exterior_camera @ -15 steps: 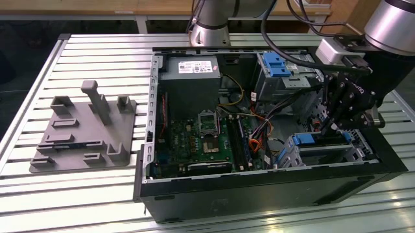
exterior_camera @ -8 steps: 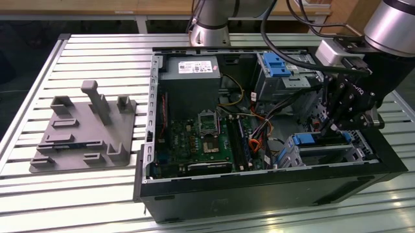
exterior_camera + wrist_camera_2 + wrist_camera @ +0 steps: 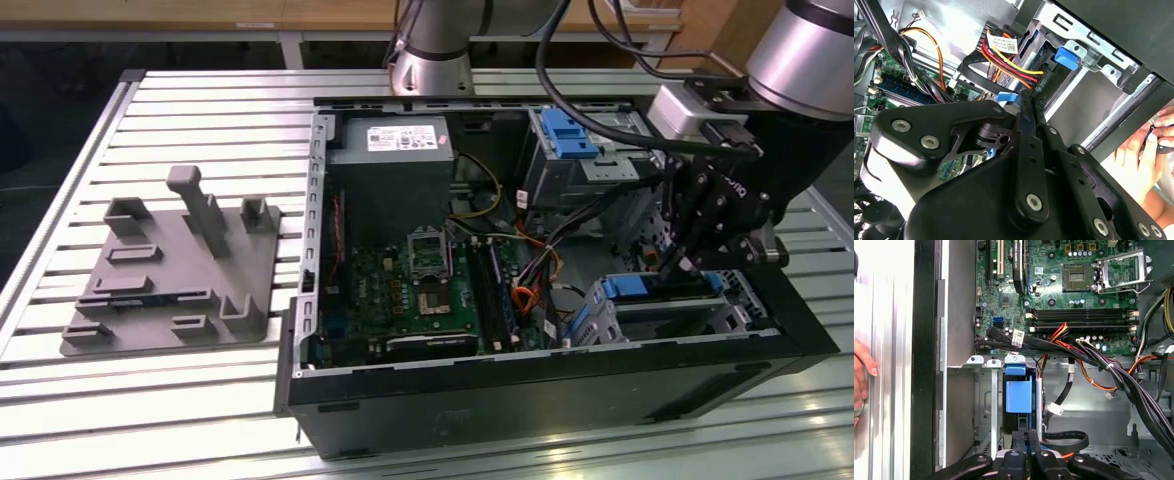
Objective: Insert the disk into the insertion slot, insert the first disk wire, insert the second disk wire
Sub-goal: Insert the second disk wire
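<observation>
The disk (image 3: 1018, 396) stands on edge in its bright blue carrier inside the insertion slot (image 3: 985, 405), a low silver cage in the black case (image 3: 534, 390). In the exterior view the blue carrier (image 3: 627, 288) shows at the cage's (image 3: 741, 300) top, at the case's right. My gripper (image 3: 1025, 436) is shut against the carrier's near end, its black fingertips together. In the exterior view the gripper (image 3: 678, 275) reaches straight down onto the cage. Red, yellow and black wires (image 3: 1004, 57) with a white tag (image 3: 1018, 337) lie just beyond the disk.
The green motherboard (image 3: 427, 290) fills the case's middle. A taller metal bay with a blue latch (image 3: 567, 135) stands at the back right. Loose cable bundles (image 3: 1124, 380) cross beside the cage. A grey fixture (image 3: 174, 270) lies on the slatted table. A person's hand (image 3: 1146, 150) rests outside the case.
</observation>
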